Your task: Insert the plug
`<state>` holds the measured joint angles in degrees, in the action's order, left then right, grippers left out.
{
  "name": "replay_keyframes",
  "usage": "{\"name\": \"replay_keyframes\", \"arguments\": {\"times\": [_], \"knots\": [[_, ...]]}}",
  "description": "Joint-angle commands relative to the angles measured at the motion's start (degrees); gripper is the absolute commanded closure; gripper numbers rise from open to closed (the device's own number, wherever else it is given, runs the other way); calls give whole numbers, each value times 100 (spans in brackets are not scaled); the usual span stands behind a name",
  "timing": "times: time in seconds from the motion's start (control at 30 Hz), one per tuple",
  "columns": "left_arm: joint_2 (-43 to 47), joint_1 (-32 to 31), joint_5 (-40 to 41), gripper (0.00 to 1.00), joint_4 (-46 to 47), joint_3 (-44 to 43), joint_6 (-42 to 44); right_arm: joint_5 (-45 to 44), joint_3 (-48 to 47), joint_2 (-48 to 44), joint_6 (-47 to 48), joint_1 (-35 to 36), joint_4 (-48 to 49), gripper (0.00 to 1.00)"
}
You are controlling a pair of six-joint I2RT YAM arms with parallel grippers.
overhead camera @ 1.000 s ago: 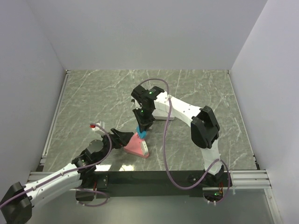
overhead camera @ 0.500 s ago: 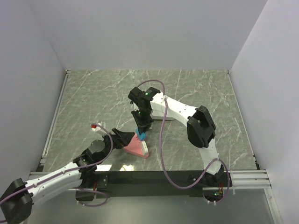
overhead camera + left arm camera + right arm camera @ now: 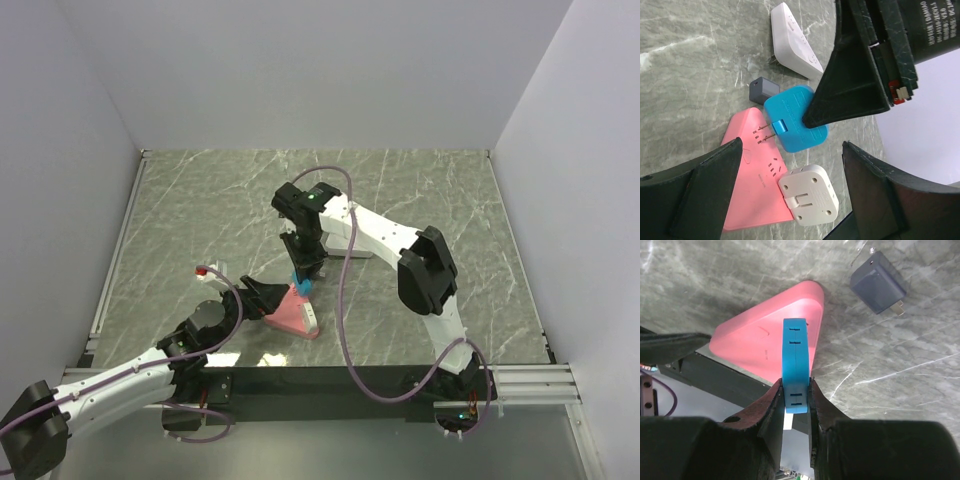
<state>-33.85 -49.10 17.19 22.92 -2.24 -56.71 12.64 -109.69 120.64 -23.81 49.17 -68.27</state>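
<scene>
My right gripper (image 3: 303,272) is shut on a blue plug (image 3: 795,355) and holds it on edge over the top corner of a pink triangular power strip (image 3: 290,312). In the left wrist view the blue plug's (image 3: 795,117) two metal prongs point at the slots of the pink strip (image 3: 752,175) and reach its face. My left gripper (image 3: 790,200) is open, its jaws wide on either side of the strip's near edge. In the top view it (image 3: 262,298) sits at the strip's left side.
A white square adapter (image 3: 810,196) lies on the pink strip's corner. A dark grey adapter (image 3: 762,90) and a white power strip (image 3: 795,40) lie on the marble table beyond it. The grey adapter also shows in the right wrist view (image 3: 877,282).
My right arm has shifted slightly left with the blue plug, bringing it closer over the pink strip. My left arm has hardly moved.
</scene>
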Motion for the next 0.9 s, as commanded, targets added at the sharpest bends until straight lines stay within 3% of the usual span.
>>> {"name": "replay_keyframes", "arguments": {"times": [0.0, 0.87], "knots": [[27, -47, 91, 13, 240, 1200, -16, -166, -325, 126, -80, 58, -222, 100], [18, -117, 109, 12, 213, 1200, -7, -315, -659, 452, -176, 181, -573, 100]]}}
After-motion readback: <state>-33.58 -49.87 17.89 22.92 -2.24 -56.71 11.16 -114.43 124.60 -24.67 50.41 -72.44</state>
